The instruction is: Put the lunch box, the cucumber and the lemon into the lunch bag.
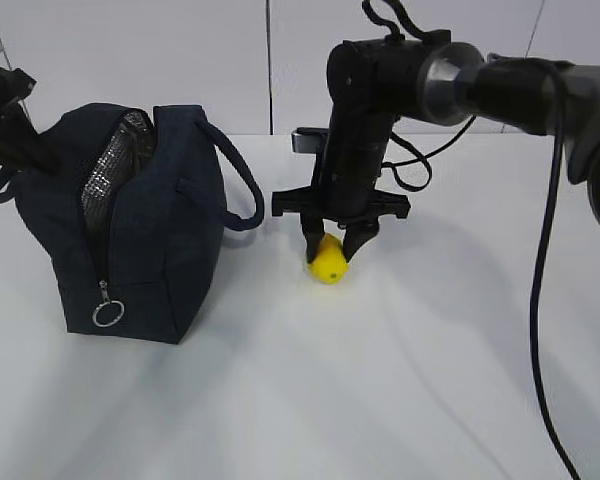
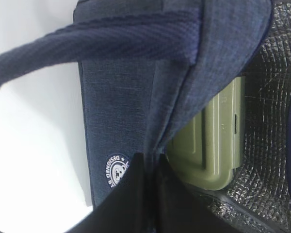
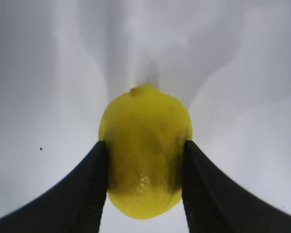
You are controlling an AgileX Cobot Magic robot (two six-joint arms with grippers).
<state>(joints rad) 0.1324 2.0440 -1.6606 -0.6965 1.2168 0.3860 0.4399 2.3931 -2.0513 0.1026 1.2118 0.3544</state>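
The navy lunch bag (image 1: 150, 240) stands on the left of the table with its top open and silvery lining showing. My left gripper (image 1: 20, 150) is at its far upper edge. In the left wrist view that gripper (image 2: 153, 162) is shut on the bag's rim fabric (image 2: 184, 97). The lunch box (image 2: 211, 141) lies inside the bag with its sage-green lid showing. My right gripper (image 1: 330, 243) points down, shut on the yellow lemon (image 1: 329, 264) at table level, right of the bag. Both fingers touch the lemon (image 3: 145, 121) in the right wrist view. The cucumber is out of view.
The bag's loop handle (image 1: 242, 190) sticks out toward the right arm. The silver ring pull (image 1: 107, 313) hangs at the bag's near end. The white emblem (image 2: 117, 170) marks the bag's outer side. White table (image 1: 380, 380) lies all around.
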